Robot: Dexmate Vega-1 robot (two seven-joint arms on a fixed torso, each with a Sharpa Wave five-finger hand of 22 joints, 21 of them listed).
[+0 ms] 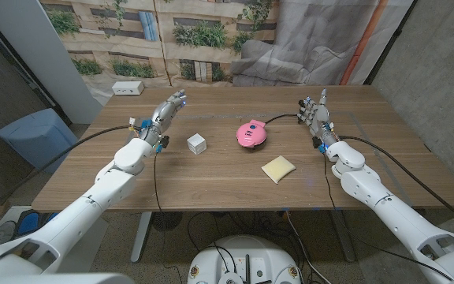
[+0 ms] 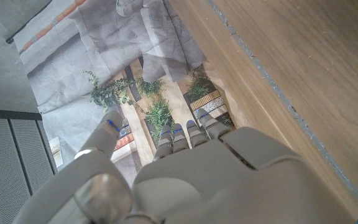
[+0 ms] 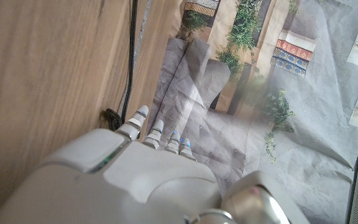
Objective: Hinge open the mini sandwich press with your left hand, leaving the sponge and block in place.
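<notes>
Near the centre of the wooden table, slightly toward 1 o'clock, sits the round pink mini sandwich press with its lid down. A black cable runs from it toward the right side of the table. At 9 o'clock from the press, well apart from it, stands a small white cube-shaped block. At about 5 o'clock from the press, near it but not touching, lies a flat pale yellow square sponge.

The left hand is at about 10 o'clock from the block, above the table, with its fingers stretched out toward the far edge and a little apart. It holds nothing and touches neither the block nor the press. In the left wrist view the same hand shows its grey back, the fingers pointing past the table edge toward the printed backdrop with plants.

The right hand is at about 3 o'clock from the press, well apart from it, with fingers raised, spread and empty. In the right wrist view this hand is seen from behind, close beside the black cable.

A white power strip lies at the far left corner of the table.
</notes>
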